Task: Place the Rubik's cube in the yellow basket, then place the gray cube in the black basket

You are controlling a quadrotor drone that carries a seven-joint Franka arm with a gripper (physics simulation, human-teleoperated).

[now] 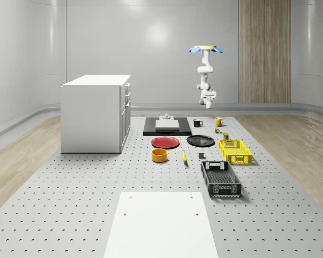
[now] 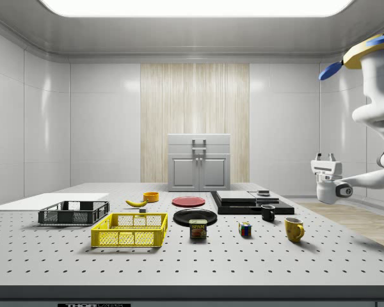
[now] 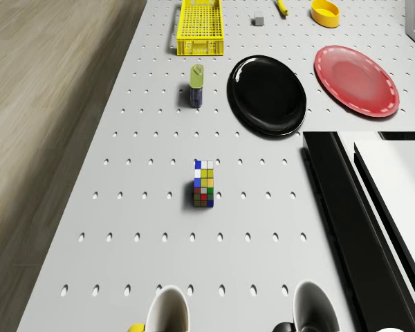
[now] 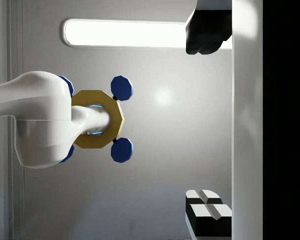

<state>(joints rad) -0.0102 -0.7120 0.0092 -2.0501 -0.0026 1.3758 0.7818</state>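
Drone view: multicoloured Rubik's cube [image 3: 204,184] sits upright.

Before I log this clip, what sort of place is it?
Probably a simulated robotics test room: a large perforated bench like an optical table, bare gray wall panels, and test props laid out, such as the yellow basket and Rubik's cube.

The whole-scene view looks from high and far, down the table toward the white cabinet [image 1: 96,114] and the back wall. The side view stands low at the table edge and faces the same cabinet [image 2: 199,162] from its front. The drone view looks steeply down, close over the Rubik's cube [image 3: 204,184]; the side view shares this cube [image 2: 245,229]. The wrist view faces up toward the drone [image 4: 96,119] and the ceiling.
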